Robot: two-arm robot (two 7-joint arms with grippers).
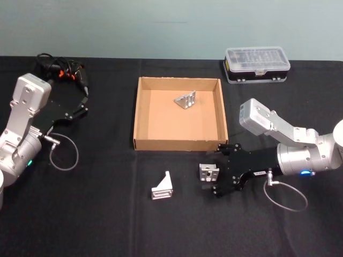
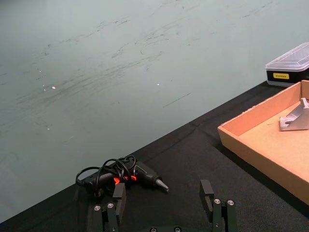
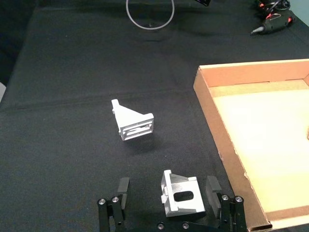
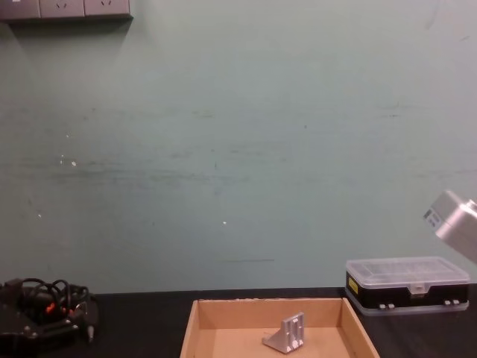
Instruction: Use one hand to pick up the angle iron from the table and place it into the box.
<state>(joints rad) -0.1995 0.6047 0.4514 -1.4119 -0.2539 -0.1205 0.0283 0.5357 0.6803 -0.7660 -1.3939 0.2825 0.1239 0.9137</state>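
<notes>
While the right gripper (image 1: pixel 214 171) was just in front of the box (image 1: pixel 179 144) in the head view, its fingers stood apart around one angle iron (image 1: pixel 208 172) on the table (image 1: pixel 96 219), not clamping it. A second angle iron (image 1: pixel 162 187) lay farther from the box, a third angle iron (image 1: pixel 185 99) inside it. The left gripper (image 1: pixel 81 103), fingers spread, was well left of the box. The right wrist view showed the angle iron (image 3: pixel 181 195) between the separated fingers (image 3: pixel 123 187), beside the box (image 3: pixel 227 145). The chest view showed the third angle iron (image 4: pixel 285 333) inside the box (image 4: pixel 268 309).
</notes>
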